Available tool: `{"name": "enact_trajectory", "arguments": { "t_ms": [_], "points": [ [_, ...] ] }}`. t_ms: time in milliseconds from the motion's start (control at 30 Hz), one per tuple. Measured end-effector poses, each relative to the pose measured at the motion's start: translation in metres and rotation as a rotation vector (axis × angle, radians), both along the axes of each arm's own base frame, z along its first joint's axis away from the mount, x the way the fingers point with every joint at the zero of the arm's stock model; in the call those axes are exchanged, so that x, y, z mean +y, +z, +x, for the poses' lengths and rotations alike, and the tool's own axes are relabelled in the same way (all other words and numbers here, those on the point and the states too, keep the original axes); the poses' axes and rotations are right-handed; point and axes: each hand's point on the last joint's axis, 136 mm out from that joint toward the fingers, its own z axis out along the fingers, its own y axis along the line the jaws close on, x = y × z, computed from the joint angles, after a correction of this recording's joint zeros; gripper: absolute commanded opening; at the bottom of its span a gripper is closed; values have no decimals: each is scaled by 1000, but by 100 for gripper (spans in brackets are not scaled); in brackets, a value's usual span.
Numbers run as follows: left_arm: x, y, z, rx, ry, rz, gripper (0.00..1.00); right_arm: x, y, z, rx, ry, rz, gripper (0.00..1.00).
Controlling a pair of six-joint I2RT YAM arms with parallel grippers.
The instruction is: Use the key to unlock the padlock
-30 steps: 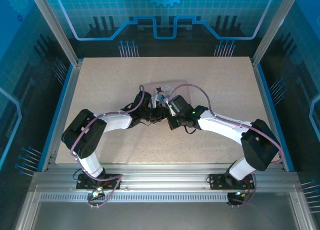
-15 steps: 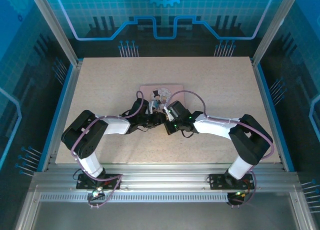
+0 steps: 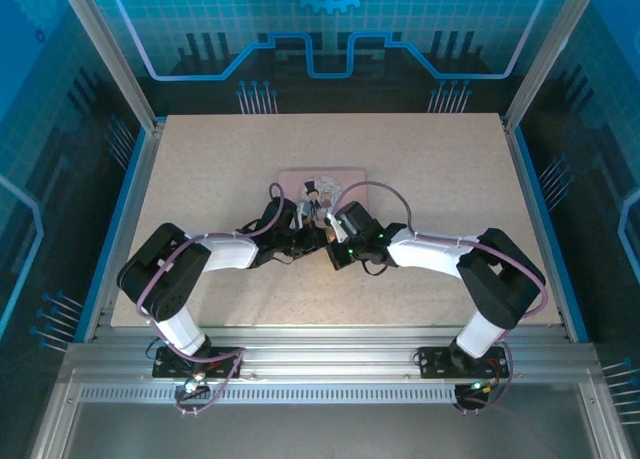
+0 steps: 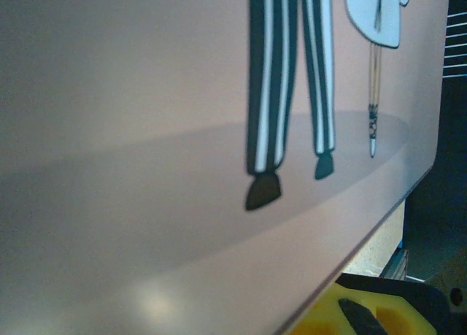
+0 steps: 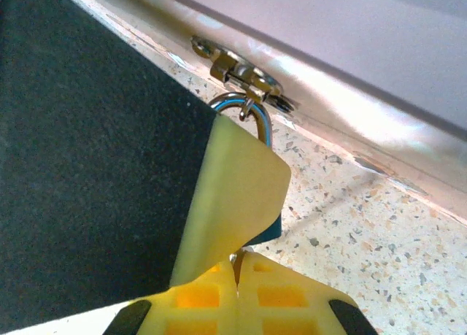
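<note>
top external: both arms fold inward and meet at the near edge of the pink tin (image 3: 350,179), which lies flat near the middle of the speckled surface (image 3: 450,179). the left claw (image 3: 304,241) and right claw (image 3: 328,243) sit almost nose to nose, so a small misjudged shift could knock one into the other or shove the light tin away.

left wrist: the view is pressed up close to the tin's lid, a smooth, glossy pink sheet printed with striped trouser legs. one yellow finger (image 4: 350,313) peeks in at the bottom. the left claw is closed, but what it pinches cannot be told from this view. being this close, it could scrape or push on the lid.

right wrist: the padlock (image 5: 265,125) hangs at the tin's front. its thin steel shackle is threaded through the small brass-coloured hasp (image 5: 237,68), and its blue body is mostly hidden behind the left claw's yellow fingertip. the right claw looks clamped shut just below the padlock, which the left claw holds. the lock is tiny, hard and slick, so it may twist or slip in the grip. any tug would pull the hasp and slide the tin over the gritty surface, and the left claw's fingertip may cover the keyhole.
</note>
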Motion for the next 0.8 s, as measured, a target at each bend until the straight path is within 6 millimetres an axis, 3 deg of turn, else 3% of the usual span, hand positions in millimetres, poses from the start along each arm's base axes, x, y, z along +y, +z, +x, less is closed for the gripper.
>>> {"name": "enact_trajectory", "arguments": {
  "t_ms": [100, 267, 500, 800],
  "points": [
    [0, 0, 0, 1, -1, -1, 0, 0, 0, 0, 6, -10, 5, 23],
    [-1, 1, -1, 3, -8, -6, 0, -3, 7, 0, -3, -27, 23, 32],
    [-3, 3, -1, 5, -17, -15, 0, -12, 11, 0, -18, -45, 25, 37],
    [-5, 7, 0, 8, -25, -24, 0, -14, 6, -2, -11, -46, 14, 35]
  ]
}}
